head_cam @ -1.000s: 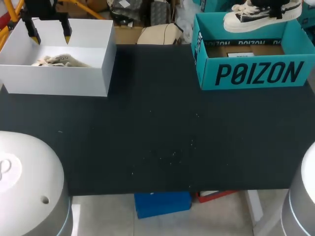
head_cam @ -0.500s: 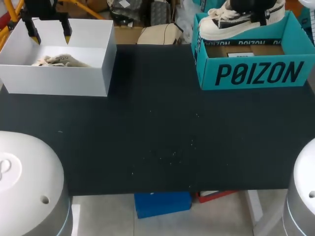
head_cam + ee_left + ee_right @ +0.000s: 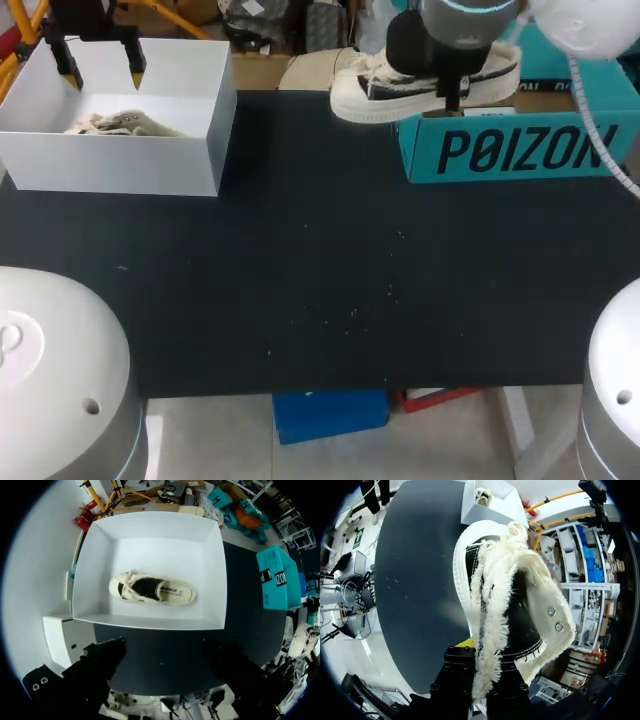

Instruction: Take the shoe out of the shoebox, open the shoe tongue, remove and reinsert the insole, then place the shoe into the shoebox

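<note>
Across the black table (image 3: 320, 270), a white box (image 3: 110, 165) sits far left and the teal shoebox (image 3: 520, 150) far right. The right gripper (image 3: 445, 85) is clamped on the cream sneaker (image 3: 380, 95), which is held over the shoebox's left edge, long axis crosswise, toe leftward. Only the left wrist view shows the second sneaker (image 3: 152, 589) whole; the left gripper (image 3: 103, 75) hangs spread above it.

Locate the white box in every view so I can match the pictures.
Head view: white box at the table's far left corner, under the left gripper.
Left wrist view: straight ahead of the gripper, seen from above.
Right wrist view: small, far across the table, beyond the held shoe's toe.
Shared landmark: the cream shoe lying inside it.
</note>
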Controlling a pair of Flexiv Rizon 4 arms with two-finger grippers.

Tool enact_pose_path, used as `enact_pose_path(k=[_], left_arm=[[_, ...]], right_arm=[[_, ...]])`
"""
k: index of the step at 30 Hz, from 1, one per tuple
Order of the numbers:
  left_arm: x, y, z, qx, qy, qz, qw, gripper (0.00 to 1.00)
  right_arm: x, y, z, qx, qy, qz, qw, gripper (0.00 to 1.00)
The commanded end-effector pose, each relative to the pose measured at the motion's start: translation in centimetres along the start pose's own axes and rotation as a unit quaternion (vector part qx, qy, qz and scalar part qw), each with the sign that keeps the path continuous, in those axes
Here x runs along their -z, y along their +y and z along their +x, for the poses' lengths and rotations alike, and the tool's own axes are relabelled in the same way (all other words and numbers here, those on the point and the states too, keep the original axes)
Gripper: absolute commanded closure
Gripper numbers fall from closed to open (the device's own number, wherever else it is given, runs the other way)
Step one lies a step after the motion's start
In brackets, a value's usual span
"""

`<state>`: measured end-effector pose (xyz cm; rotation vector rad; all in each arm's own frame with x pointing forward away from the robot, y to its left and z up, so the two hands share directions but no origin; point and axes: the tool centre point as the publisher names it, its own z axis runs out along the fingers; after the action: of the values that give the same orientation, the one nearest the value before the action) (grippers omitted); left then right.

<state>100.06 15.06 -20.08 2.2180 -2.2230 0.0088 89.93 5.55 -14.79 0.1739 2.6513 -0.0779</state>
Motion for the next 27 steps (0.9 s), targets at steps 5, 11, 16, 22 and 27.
enact_pose_path(k=[5, 11, 16, 22, 27], left_arm=[[0.0, 0.0, 0.0, 0.000, -0.001, -0.001, 1.000, 0.00], [0.0, 0.0, 0.0, 0.000, -0.001, -0.001, 1.000, 0.00], [0.0, 0.0, 0.0, 0.000, -0.001, -0.001, 1.000, 0.00], [0.0, 0.0, 0.0, 0.000, -0.001, -0.001, 1.000, 0.00], [0.0, 0.0, 0.0, 0.000, -0.001, -0.001, 1.000, 0.00]], right_arm=[[-2.0, 5.9, 5.3, -0.030, 0.011, 0.020, 0.999, 1.00], [-3.5, 9.4, 9.2, -0.055, 0.030, 0.011, 0.998, 1.00], [-5.1, 11.5, 12.4, -0.068, 0.041, 0.005, 0.997, 1.00], [-7.1, 13.2, 15.8, -0.090, 0.047, -0.014, 0.995, 1.00], [-8.6, 14.5, 17.6, -0.085, 0.050, -0.025, 0.995, 1.00]])
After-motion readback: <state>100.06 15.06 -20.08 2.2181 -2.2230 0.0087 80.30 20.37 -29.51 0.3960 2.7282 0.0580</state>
